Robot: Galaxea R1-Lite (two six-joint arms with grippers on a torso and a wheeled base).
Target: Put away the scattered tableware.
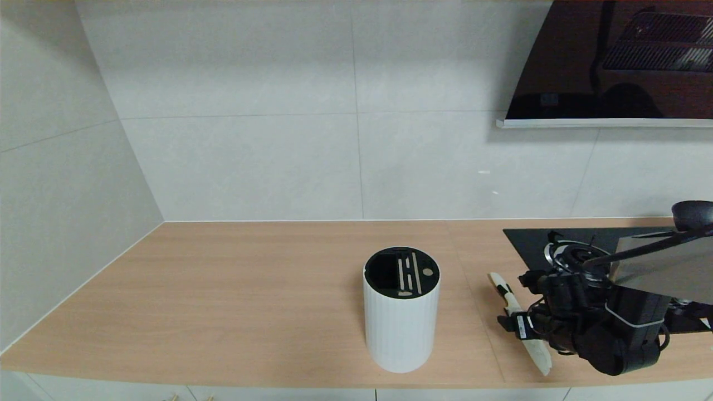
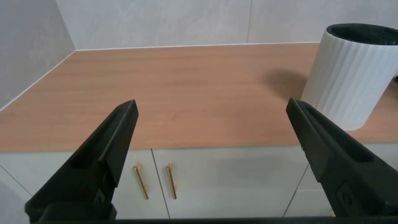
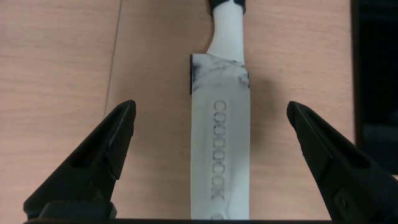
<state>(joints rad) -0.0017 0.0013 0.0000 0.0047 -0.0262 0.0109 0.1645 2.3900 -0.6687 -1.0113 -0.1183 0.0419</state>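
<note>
Head view: a white knife [image 1: 508,301] lies flat on the counter [image 1: 223,289], close to the front edge on the right. Its handle points to the wall and its tip points to the front edge. The right gripper [image 1: 522,301] hangs over the middle of the knife and hides that part. A round white holder [image 1: 401,317] stands near.

Right wrist view: the fingers [image 3: 93,162] are wide open. The blade lies between them, and its tip is cut off.

Left wrist view: the left gripper [image 2: 211,109] is open, past the front edge.
</note>
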